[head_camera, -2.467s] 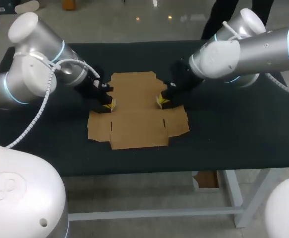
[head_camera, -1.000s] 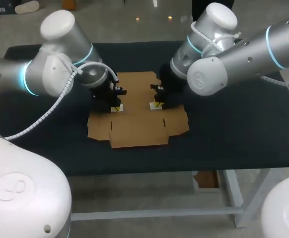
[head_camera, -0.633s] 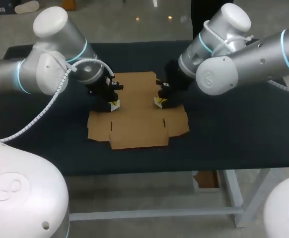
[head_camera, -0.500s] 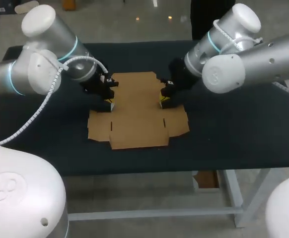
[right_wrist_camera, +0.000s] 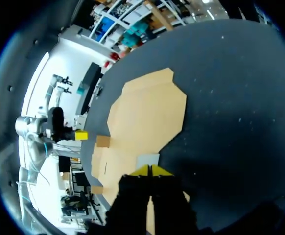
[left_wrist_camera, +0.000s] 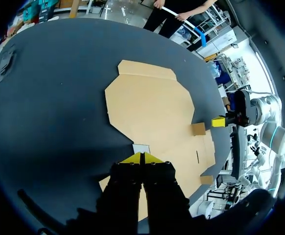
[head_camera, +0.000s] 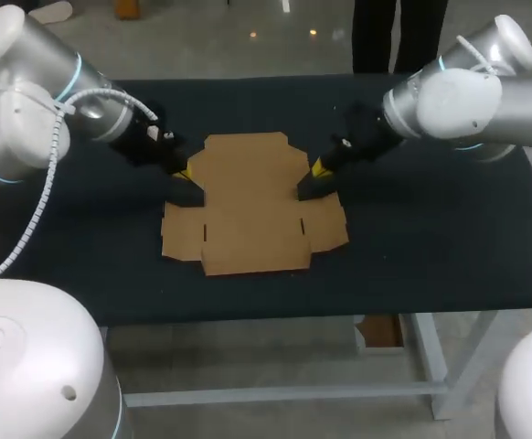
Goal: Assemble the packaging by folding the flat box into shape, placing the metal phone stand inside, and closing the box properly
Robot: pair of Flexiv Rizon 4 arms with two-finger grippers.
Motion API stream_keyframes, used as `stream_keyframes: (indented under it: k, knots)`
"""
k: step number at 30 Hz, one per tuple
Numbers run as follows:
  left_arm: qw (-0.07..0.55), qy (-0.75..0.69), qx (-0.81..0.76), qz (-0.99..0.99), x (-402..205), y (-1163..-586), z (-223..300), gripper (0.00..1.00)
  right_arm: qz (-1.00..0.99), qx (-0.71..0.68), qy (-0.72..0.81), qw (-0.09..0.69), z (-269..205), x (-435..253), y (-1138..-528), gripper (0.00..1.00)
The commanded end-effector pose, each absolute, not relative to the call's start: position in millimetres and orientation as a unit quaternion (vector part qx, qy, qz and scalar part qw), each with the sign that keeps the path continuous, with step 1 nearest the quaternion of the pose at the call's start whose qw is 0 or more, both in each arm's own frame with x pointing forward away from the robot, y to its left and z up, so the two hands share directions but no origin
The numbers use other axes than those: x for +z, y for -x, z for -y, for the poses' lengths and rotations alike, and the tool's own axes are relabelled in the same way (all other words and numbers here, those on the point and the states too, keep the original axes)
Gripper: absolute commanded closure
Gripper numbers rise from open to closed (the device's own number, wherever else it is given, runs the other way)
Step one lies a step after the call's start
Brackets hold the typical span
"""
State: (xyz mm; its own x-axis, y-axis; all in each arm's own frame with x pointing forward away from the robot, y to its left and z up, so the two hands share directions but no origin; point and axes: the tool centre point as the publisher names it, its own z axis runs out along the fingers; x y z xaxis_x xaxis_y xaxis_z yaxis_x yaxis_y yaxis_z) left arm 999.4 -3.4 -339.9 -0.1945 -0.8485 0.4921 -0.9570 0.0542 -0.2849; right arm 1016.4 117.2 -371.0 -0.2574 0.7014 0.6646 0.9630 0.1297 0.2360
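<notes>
Both jaws clenched empty, at opposite edges of our flat box (head_camera: 252, 203). We reckon: staged to lever flaps up.

Plain tan cardboard flat box (head_camera: 252, 206), matte black counter (head_camera: 430, 247), black left gripper (head_camera: 185, 173) and right gripper (head_camera: 319, 169) with bright yellow tips, silver left arm (head_camera: 28, 110) and right arm (head_camera: 485, 96), white caps, pale blue rings
</notes>
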Motion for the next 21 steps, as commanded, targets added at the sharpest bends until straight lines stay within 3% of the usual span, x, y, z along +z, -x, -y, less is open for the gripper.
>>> stream_keyframes:
  k: [1, 2, 3, 4, 6, 7, 15, 17, 19, 20, 21]
  knots:
    - [0.104, -0.626, 0.287, 0.718, -335, -1000, -2, 1.00, 0.705, -0.360, 0.551, 0.265, -113, -369, -1023, 1.00]
    - [0.104, -0.626, 0.287, 0.717, -335, -1000, -3, 0.99, 0.704, -0.360, 0.551, 0.266, -113, -369, -1023, 1.00]
    - [0.105, -0.627, 0.288, 0.716, -334, -1001, -4, 0.80, 0.703, -0.359, 0.552, 0.267, -112, -370, -1024, 1.00]
    - [0.105, -0.628, 0.289, 0.715, -333, -1001, -5, 0.76, 0.702, -0.359, 0.554, 0.268, -112, -370, -1025, 1.00]
    - [0.106, -0.628, 0.291, 0.714, -332, -1001, -6, 0.77, 0.699, -0.357, 0.557, 0.271, -109, -372, -1026, 0.96]
    - [0.107, -0.629, 0.292, 0.712, -331, -1001, -8, 0.76, 0.696, -0.357, 0.560, 0.273, -107, -373, -1027, 0.87]
    - [0.112, -0.632, 0.294, 0.709, -328, -1003, -13, 0.77, 0.686, -0.354, 0.574, 0.275, -95, -375, -1027, 0.84]
    - [0.113, -0.631, 0.295, 0.708, -326, -1003, -14, 0.75, 0.684, -0.353, 0.576, 0.276, -93, -374, -1027, 0.78]
    - [0.114, -0.632, 0.295, 0.708, -324, -1003, -15, 0.71, 0.681, -0.353, 0.578, 0.278, -92, -374, -1027, 0.69]
    - [0.115, -0.632, 0.295, 0.707, -323, -1004, -16, 0.64, 0.679, -0.353, 0.580, 0.280, -92, -374, -1028, 0.69]
    - [0.115, -0.632, 0.295, 0.707, -322, -1004, -17, 0.51, 0.677, -0.352, 0.582, 0.282, -91, -375, -1028, 0.69]
